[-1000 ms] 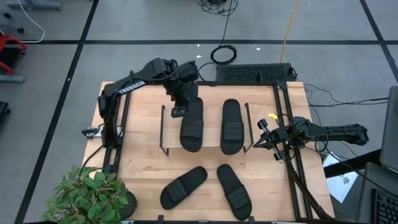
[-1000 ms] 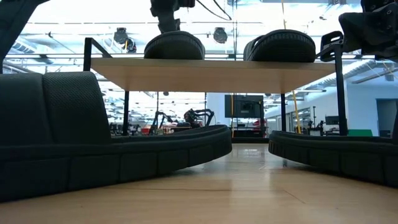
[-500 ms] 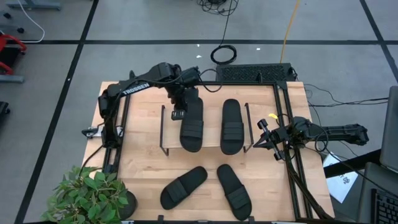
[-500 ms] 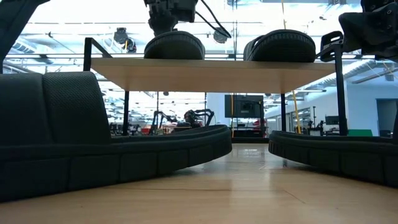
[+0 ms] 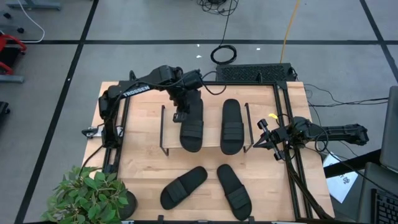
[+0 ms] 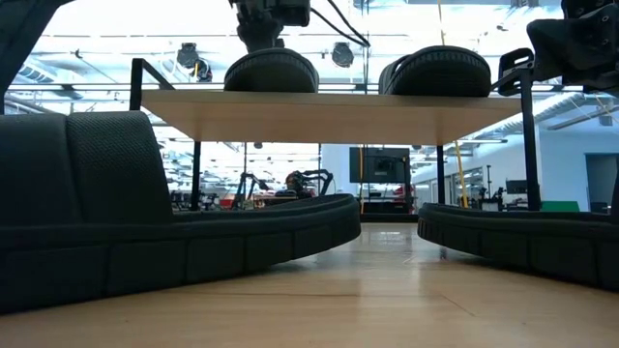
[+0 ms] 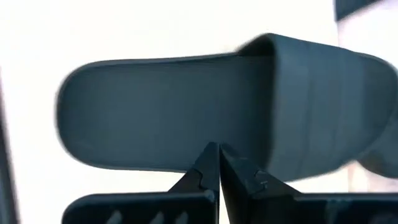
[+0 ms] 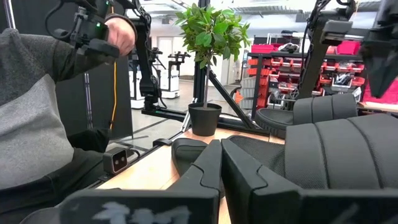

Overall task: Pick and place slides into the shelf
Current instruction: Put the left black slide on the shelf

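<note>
While the left end effector [image 5: 180, 114], its fingers pressed together and holding nothing, hovers over the left slide [image 5: 192, 124] on the shelf [image 5: 211, 148], a careless retreat could drag that slide off onto the tabletop [image 5: 140, 158].

Overhead and table-level views share the shelf [image 5: 205, 121]; wrist views seemingly close

The left end effector [image 5: 181, 114] has lowered toward the shelf-top slide [image 5: 192, 124].
</note>
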`<state>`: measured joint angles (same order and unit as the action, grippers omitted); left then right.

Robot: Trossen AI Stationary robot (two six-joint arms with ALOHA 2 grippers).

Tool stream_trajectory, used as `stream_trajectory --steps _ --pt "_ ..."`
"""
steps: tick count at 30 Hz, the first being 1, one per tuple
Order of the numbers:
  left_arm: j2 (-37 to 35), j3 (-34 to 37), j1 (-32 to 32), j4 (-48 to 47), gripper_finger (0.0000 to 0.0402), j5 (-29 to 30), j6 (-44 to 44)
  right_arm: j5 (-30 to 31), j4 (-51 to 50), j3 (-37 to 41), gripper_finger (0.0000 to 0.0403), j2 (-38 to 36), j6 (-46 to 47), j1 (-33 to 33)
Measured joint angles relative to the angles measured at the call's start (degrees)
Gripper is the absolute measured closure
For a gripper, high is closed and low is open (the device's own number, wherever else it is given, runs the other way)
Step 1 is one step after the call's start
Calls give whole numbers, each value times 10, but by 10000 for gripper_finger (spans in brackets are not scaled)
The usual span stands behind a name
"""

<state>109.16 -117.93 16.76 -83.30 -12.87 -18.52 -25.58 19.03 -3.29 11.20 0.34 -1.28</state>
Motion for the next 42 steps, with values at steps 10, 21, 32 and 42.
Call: stream_trajectory --steps 10,21,32,42 --pt "0 0 -4 -11 400 -20 7 0 0 0 403 0 0 0" --pt "0 0 -20 -10 398 -21 11 0 0 0 403 0 1 0" --pt "0 0 -26 -7 400 -30 9 0 0 0 403 0 1 0" --pt "-5 0 -18 -3 398 50 11 0 0 0 403 0 5 0"
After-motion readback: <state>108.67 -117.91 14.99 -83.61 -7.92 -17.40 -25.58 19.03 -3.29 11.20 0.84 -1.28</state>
